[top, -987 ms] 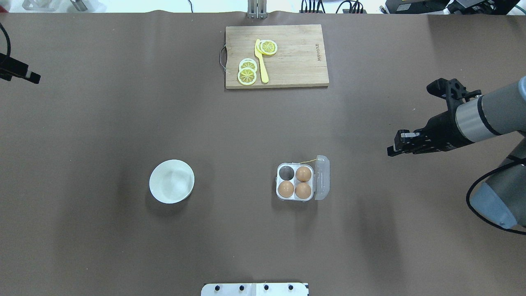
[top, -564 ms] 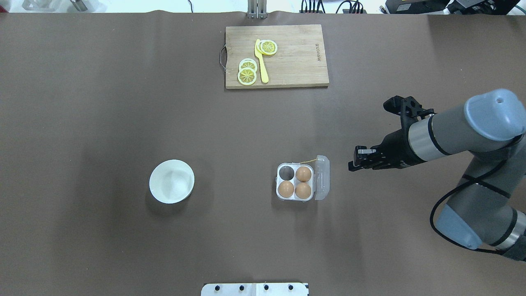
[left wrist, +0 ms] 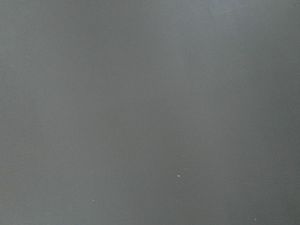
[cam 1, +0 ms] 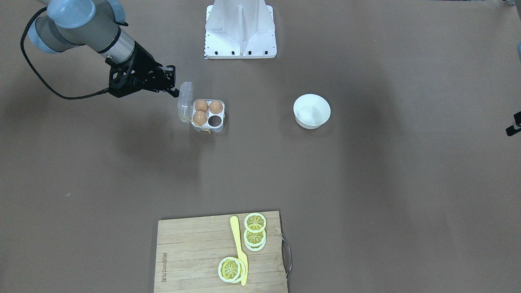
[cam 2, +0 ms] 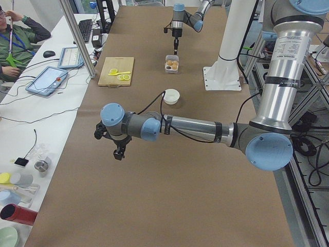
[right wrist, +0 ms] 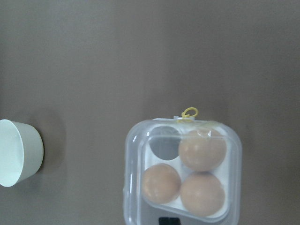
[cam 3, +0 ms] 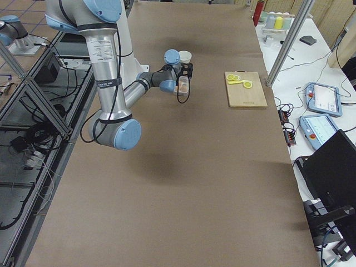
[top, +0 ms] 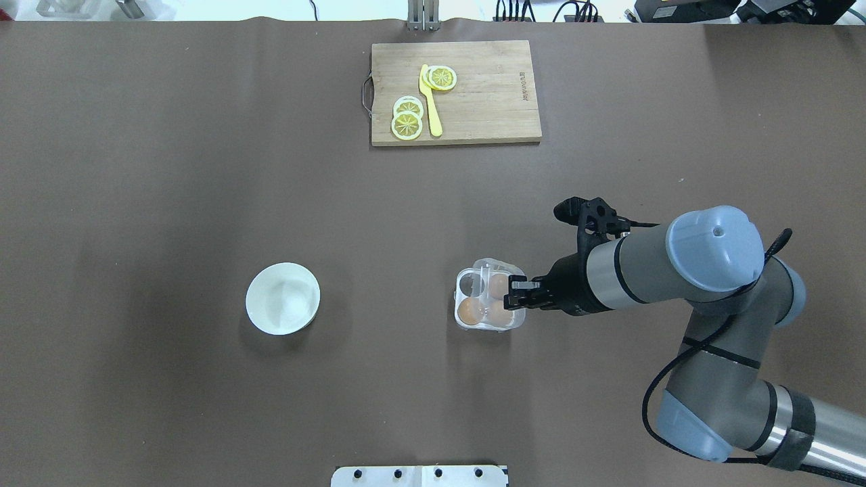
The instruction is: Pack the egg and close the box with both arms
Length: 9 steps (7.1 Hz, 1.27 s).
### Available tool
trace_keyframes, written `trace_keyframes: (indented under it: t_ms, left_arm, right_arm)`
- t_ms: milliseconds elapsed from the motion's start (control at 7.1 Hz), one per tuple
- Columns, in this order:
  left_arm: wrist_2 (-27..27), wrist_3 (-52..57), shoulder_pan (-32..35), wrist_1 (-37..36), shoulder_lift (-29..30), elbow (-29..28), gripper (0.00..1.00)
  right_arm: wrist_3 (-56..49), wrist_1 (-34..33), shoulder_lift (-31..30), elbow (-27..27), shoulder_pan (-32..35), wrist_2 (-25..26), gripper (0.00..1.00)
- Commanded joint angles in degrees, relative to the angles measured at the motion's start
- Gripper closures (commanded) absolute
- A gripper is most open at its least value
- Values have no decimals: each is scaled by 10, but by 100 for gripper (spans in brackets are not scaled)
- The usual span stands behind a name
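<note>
Nearest the robot, the white stand [top: 419, 475] sits at the edge of the brown table [top: 169, 203]. Farther out, a round white bowl [top: 282, 298] stands well to the left of the box [top: 488, 299]. Three brown eggs [right wrist: 161, 183] fill three of the box's cups, and the far-left cup is bare. The right gripper [top: 517, 294] is at the box's right edge, and its fingers appear drawn together on nothing. The overhead and wrist views show the clear lid [right wrist: 136, 187] lying over the cups, though the front-facing view shows it standing up. Whether it is latched cannot be told. A yellow string [right wrist: 189, 112] shows at the box's far side. The left gripper [cam 2: 119, 152] hangs over bare table at the left end, and its opening cannot be told. Farthest away, a wooden cutting board [top: 494, 101] carries lemon slices [top: 406, 125] and a yellow knife [top: 431, 108].
</note>
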<state>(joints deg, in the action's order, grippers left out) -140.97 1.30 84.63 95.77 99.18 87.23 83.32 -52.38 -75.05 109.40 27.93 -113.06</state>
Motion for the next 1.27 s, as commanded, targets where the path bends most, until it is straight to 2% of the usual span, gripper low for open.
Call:
trace_keyframes:
  t_ms: [0, 282, 423, 564, 705, 846, 1128]
  left_arm:
    - [0, 3, 2, -1, 0, -2, 3]
    - [11, 3, 9, -12, -6, -9, 3]
    - [44, 5, 14, -15, -18, -10, 3]
    - [60, 6, 16, -11, -55, -4, 3]
    - [58, 5, 25, -14, -59, 1, 2]
    - [55, 6, 44, -28, -58, 12, 2]
    - [58, 44, 62, -131, -79, 89, 2]
  right_arm:
    - [9, -10, 27, -1, -19, 24, 100]
    - [8, -134, 96, 8, 18, 9, 100]
    - [6, -193, 116, 10, 48, -9, 100]
    - [5, -224, 119, 10, 81, -22, 39]
    - [-7, -263, 120, 9, 114, -24, 0]
    - [-57, -311, 120, 8, 150, -37, 0]
    - [-200, -413, 116, 6, 226, -60, 0]
